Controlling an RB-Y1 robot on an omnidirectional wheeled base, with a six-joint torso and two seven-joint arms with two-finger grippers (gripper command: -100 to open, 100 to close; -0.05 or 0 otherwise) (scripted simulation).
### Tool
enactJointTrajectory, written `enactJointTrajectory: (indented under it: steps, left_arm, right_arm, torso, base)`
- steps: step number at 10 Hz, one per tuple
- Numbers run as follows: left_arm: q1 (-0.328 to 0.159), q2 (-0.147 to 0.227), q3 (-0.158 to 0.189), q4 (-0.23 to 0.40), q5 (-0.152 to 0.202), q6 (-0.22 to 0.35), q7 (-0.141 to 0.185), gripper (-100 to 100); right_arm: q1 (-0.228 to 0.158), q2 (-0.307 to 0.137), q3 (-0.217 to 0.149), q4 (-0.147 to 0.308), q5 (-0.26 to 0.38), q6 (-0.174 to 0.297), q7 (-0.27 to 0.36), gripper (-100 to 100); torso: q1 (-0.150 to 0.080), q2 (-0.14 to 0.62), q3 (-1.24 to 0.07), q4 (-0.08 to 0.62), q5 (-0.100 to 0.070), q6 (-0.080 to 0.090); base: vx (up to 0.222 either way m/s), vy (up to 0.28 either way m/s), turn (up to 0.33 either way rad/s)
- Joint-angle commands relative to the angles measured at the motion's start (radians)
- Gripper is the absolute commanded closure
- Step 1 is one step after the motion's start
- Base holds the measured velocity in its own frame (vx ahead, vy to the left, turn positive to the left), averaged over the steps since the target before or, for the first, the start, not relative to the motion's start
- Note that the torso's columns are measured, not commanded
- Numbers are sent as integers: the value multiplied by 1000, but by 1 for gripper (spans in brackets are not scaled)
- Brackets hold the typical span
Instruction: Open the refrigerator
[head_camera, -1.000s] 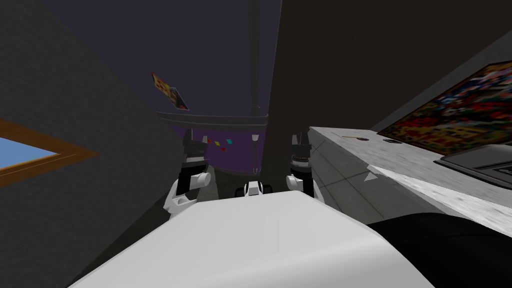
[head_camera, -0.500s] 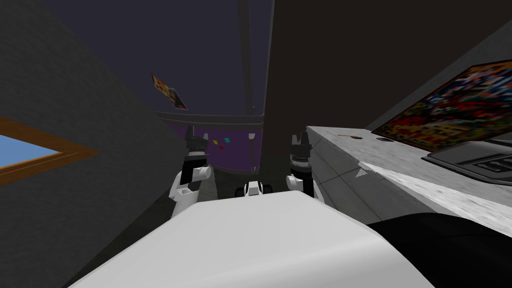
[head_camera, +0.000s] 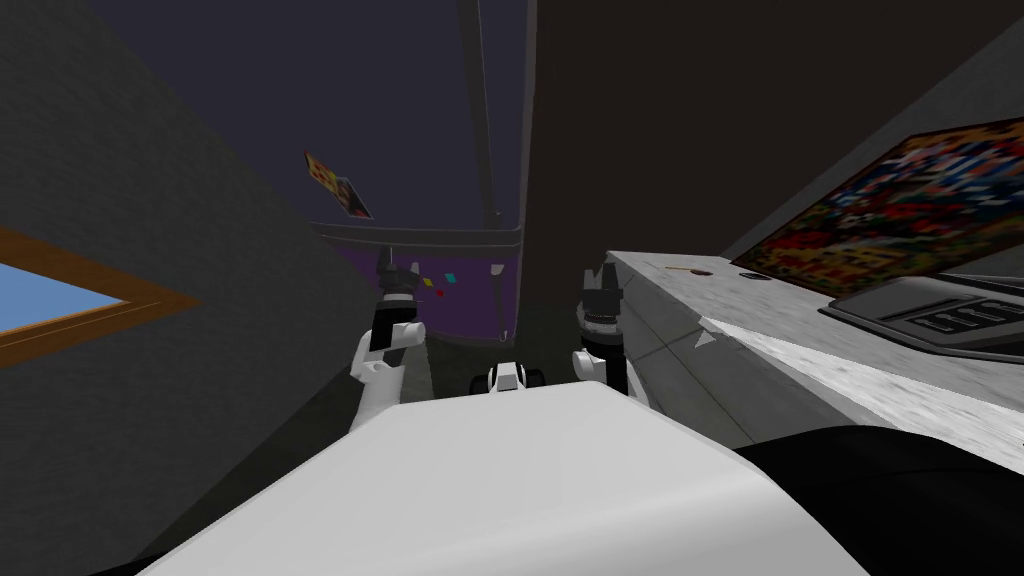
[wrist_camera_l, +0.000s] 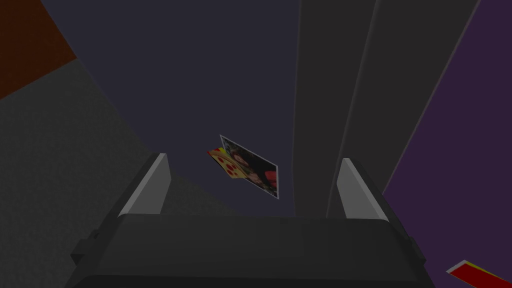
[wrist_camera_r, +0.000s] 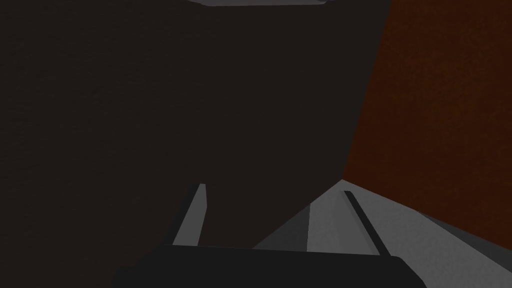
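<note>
The refrigerator stands straight ahead, with a dark blue-grey upper door (head_camera: 400, 120) and a purple lower door (head_camera: 455, 300). A thin grey vertical handle (head_camera: 478, 110) runs down the upper door near its right edge, and a shorter one (head_camera: 497, 295) hangs on the lower door. My left gripper (head_camera: 397, 263) is raised in front of the seam between the doors, left of the handles. It is open (wrist_camera_l: 252, 187) and holds nothing, facing the upper door and a photo magnet (wrist_camera_l: 247, 167). My right gripper (head_camera: 600, 272) is open (wrist_camera_r: 277, 220) beside the counter's end.
A grey counter (head_camera: 800, 330) runs along the right with a dark cooktop (head_camera: 950, 315) and a colourful picture (head_camera: 900, 210) behind it. A grey wall with a wood-framed window (head_camera: 60, 300) closes the left. A dark panel (head_camera: 650, 120) flanks the refrigerator's right.
My left arm has stretched forward and a little to the right, bringing its gripper closer to the refrigerator doors. My head view has swung slightly. The right arm has kept its place.
</note>
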Motion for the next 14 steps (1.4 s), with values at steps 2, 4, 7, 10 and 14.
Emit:
enactJointTrajectory:
  steps: [2,4,7,10,14]
  left_arm:
    - [-99,0,40,83,-18,60,59,-100]
    - [-156,-3,58,130,-28,88,84,-100]
    - [-226,-5,76,177,-38,116,110,-100]
    - [-318,-9,111,267,-59,174,161,-100]
    - [-428,-12,145,359,-79,231,212,-100]
  right_arm:
    - [0,0,0,0,0,0,0,0]
    - [0,0,0,0,0,0,0,0]
    - [0,0,0,0,0,0,0,0]
    - [0,0,0,0,0,0,0,0]
    - [0,0,0,0,0,0,0,0]
  torso:
    - [0,1,1,0,0,0]
    - [0,0,0,0,0,0]
    - [-1,1,1,0,0,0]
    - [-1,1,1,0,0,0]
    - [0,1,0,0,0,0]
  base:
    - [-65,-66,-8]
    - [-55,-60,-7]
    - [-59,-64,-5]
    - [-69,-71,-6]
    - [-63,-68,-5]
